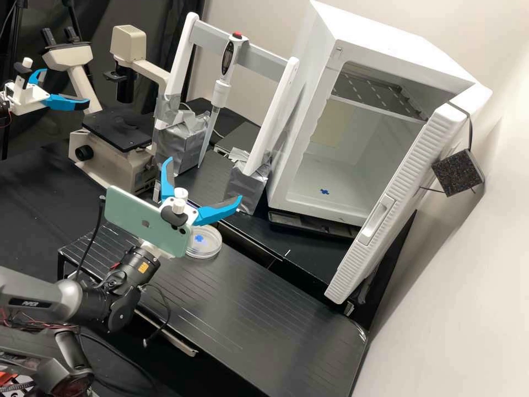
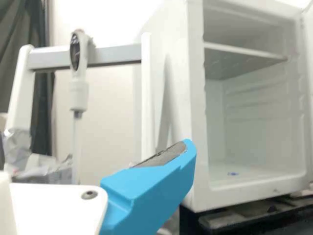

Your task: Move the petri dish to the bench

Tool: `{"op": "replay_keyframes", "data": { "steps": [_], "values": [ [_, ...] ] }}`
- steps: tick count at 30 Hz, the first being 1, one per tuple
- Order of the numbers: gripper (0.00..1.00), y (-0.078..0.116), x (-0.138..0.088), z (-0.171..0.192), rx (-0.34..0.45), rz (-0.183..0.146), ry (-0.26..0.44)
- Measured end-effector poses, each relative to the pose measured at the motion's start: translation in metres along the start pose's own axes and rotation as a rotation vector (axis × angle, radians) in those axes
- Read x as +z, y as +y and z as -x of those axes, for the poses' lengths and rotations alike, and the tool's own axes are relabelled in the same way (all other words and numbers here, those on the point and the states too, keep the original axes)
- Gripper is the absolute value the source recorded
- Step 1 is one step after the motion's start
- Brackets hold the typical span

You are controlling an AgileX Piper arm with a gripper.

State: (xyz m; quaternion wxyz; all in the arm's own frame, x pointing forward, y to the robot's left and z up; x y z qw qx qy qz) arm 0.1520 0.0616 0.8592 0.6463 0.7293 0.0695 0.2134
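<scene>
In the high view, my gripper [image 1: 204,180] is held above the bench platform, its two blue fingers spread wide with nothing between them. The clear round petri dish [image 1: 210,246], with a blue mark inside it, lies flat on the black bench [image 1: 259,309], near its back edge. It is below the gripper and not touched by the fingers; its left part is hidden behind the phone and gripper mount. The wrist view has the gripper [image 2: 146,193] with one blue finger and its grey pad, and the white mount beside it.
A white cabinet [image 1: 295,132] stands open at the back right, its door [image 1: 380,215] swung toward the bench. A pipette [image 1: 221,91] hangs from a white stand behind the gripper. A microscope [image 1: 113,149] stands at the back left. A second arm's gripper shows at the left edge.
</scene>
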Motion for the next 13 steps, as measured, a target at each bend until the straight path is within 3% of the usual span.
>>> {"op": "replay_keyframes", "data": {
  "steps": [6, 13],
  "values": [
    [1.00, -0.002, 0.000, -0.009, 0.025, -0.028, -0.008],
    [1.00, -0.009, 0.003, -0.016, -0.009, -0.049, -0.017]
  ]
}}
